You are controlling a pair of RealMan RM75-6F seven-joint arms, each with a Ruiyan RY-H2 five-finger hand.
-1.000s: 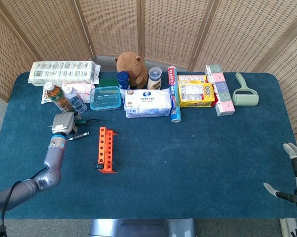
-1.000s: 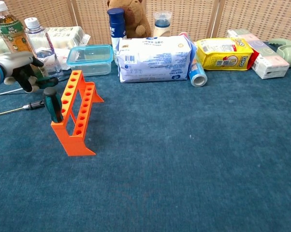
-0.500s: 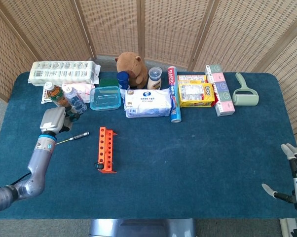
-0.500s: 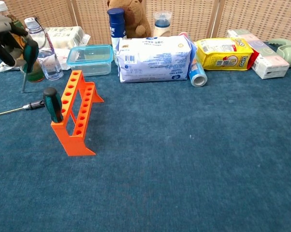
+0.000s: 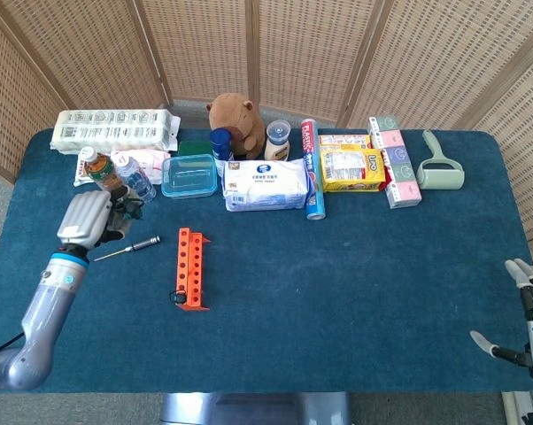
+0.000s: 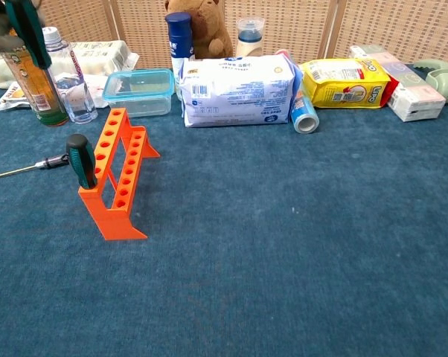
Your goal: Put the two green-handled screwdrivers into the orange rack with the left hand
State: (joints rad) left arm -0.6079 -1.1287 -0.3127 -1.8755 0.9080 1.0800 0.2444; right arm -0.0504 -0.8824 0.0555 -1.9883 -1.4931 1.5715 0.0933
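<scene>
Screwdrivers of this sort are stiff and light. The ribbed green-and-black handle gives the fingers purchase, while the thin steel shaft is slick, so the handle is the place to hold and the tip the end to steer.

One green-handled screwdriver (image 6: pixel 80 159) already stands upright in the nearest hole of the orange rack (image 6: pixel 120 178), to the right of the left hand (image 5: pixel 88 220) and nearer the robot. Between hand and rack, just below the fingers, a black-handled screwdriver (image 5: pixel 128 246) lies flat on the blue table cloth (image 5: pixel 337 292); it is not part of the job.

The left hand is clenched round the second green-handled screwdriver (image 6: pixel 27 33), held above the cloth with the handle roughly upright. Its tip is hidden, so how squarely it points down cannot be told. The rack's holes look narrow, so I judge the entry will need a steady, vertical shaft. The right hand (image 5: pixel 525 329) hangs far off at the table's other side, fingers spread and holding nothing.

Just beyond the left hand stand a tea bottle (image 6: pixel 34 82) and a clear water bottle (image 6: pixel 68 74), their labels unreadable. Further right in the back row, a tube (image 5: pixel 310 168) reads "PLASTIC"; print on the wet-wipes pack (image 5: pixel 266 184) and the yellow packet (image 5: pixel 351 168) is too small to make out.
</scene>
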